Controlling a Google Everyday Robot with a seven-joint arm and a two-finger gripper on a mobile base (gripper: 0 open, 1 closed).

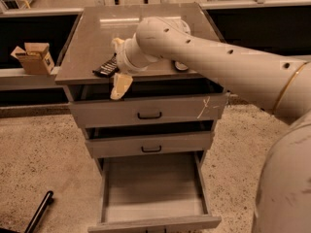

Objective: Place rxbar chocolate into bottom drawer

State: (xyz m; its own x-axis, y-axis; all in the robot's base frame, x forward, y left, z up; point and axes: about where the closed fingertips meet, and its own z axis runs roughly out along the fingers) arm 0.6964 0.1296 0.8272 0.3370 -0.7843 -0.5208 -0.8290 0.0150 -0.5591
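The rxbar chocolate (pixel 106 68), a flat black bar, lies on the grey cabinet top (pixel 97 33) near its front left edge. My gripper (pixel 117 65) reaches in from the right and sits at that front edge, right beside the bar. Its pale fingers are spread apart. One finger (pixel 120 86) hangs below the top's edge in front of the top drawer, and the other is over the top. The bar's right end is between them. The bottom drawer (pixel 153 188) is pulled out below, an empty grey tray.
The two upper drawers with black handles (pixel 149 115) stand slightly ajar. A round can (pixel 181 66) is partly hidden behind my arm on the top. A cardboard box (pixel 34 57) sits on a ledge at the left. A black rod (pixel 40 212) lies on the speckled floor.
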